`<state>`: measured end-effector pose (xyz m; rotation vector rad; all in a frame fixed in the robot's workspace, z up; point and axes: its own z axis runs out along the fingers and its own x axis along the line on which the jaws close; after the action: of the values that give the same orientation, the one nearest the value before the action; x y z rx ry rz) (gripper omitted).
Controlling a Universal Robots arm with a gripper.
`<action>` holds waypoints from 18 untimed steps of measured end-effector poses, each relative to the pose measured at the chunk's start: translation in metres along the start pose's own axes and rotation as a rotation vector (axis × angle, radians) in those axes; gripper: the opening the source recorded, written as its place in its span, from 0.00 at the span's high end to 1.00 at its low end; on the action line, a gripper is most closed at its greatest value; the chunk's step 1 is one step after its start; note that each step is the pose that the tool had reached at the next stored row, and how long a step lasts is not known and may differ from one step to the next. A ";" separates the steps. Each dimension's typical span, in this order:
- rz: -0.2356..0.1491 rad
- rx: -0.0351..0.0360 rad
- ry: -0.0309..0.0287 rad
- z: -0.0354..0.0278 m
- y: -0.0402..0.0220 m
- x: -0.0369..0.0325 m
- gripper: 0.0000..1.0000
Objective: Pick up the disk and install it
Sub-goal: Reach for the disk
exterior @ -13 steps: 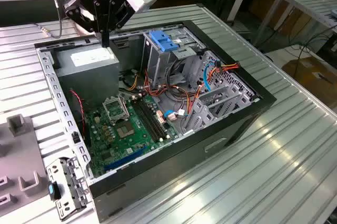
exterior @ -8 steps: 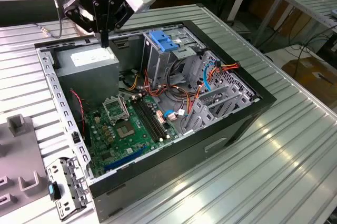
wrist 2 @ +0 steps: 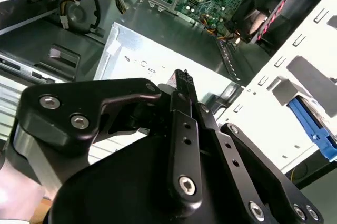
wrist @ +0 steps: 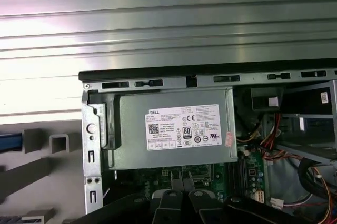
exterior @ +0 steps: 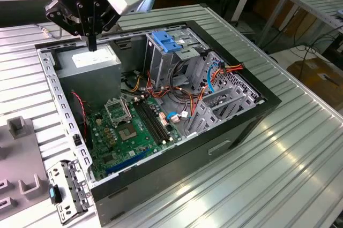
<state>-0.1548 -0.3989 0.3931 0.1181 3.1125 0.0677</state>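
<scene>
Disk [wrist 2: 310, 125]: parked in a grey holder [wrist 2: 304, 75] on the worktop [exterior: 300, 147], just beyond the perforated wall [wrist 2: 274, 66] of the case [exterior: 214, 142]; the second wrist view catches its blue rail.
Fingers [wrist 2: 183, 79]: pinched together, empty, above the power supply [exterior: 88, 59] at the case's corner, not yet at the disk.
Drive cage [exterior: 163, 57]: the exterior view shows it, blue-latched, likely the disk's destination.

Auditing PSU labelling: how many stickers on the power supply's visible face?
2. A large white label mid-face on the power supply, and a small pinkish sticker at the edge beside the wiring. Other faces are hidden, so more may exist.
</scene>
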 end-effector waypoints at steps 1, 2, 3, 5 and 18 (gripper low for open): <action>0.000 0.0001 0.0001 -0.0001 -0.0002 0.0029 0.89; 0.000 0.0000 0.0000 -0.0001 -0.0006 0.0069 0.89; 0.000 0.0001 0.0000 -0.0002 -0.0007 0.0085 0.89; 0.000 0.0000 0.0000 -0.0002 -0.0009 0.0114 0.89; 0.000 0.0000 0.0001 -0.0004 -0.0023 0.0299 0.89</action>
<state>-0.1849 -0.3989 0.3927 0.1180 3.1125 0.0677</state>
